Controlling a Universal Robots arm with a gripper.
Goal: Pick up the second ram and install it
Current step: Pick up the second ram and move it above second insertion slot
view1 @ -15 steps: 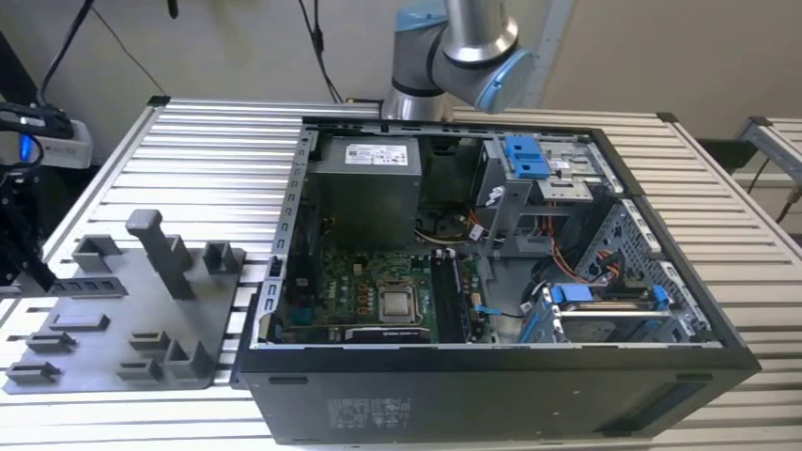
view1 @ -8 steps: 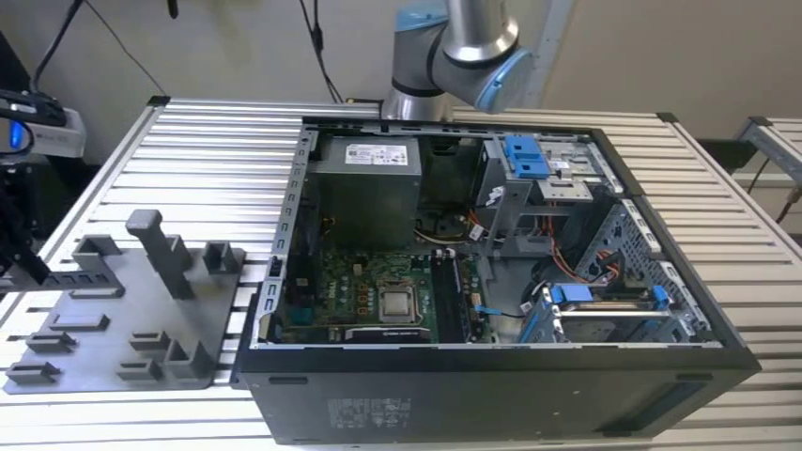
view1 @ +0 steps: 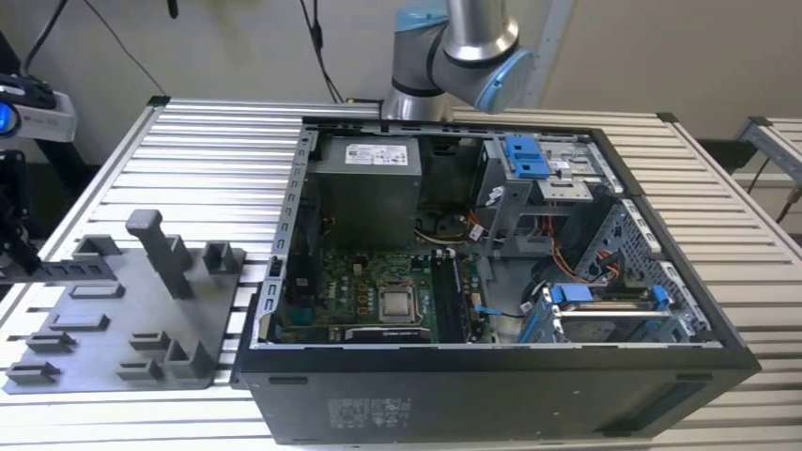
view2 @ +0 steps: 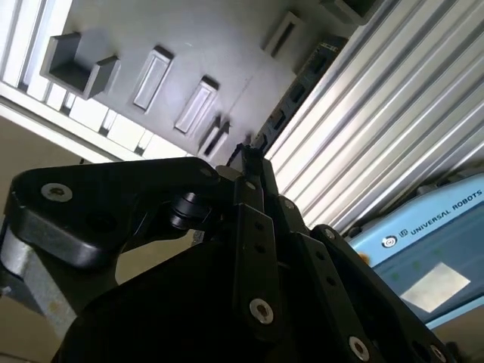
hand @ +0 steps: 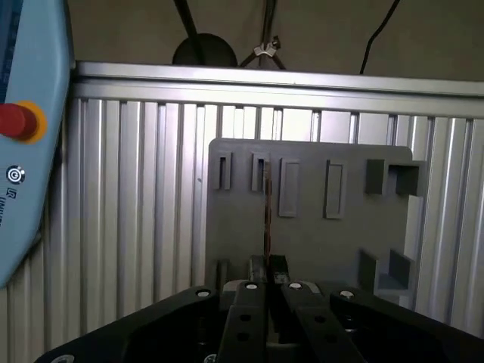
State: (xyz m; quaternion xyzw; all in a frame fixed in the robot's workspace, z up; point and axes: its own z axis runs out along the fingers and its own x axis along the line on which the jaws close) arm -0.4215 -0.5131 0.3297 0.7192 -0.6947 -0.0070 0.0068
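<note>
**A:** What is the gripper (hand: 267,265) doing?

**B:** Its jaws are narrow, pinched on the second ram (hand: 266,204). The stick runs edge-on out from the fingertips in the first wrist view and shows its flat face in the second. In the exterior view the gripper sits at 9 o'clock of the frame and the stick points toward 3 o'clock.

**A:** Over what?

**B:** The grey fixture plate (view1: 113,324), at 8 o'clock in that view. I can't tell whether the stick touches any of its posts. The plate lies on the slatted aluminium table (view1: 213,160). The open computer case (view1: 501,376) stands at 3 o'clock from the plate, with its motherboard (view1: 363,291) exposed.

**A:** How will the stick handle?

**B:** Light and stiff, I'd judge, but thin and fragile, so the chips and contact edge shouldn't take pressure. Pinching the flat faces near one end looks right.
</note>
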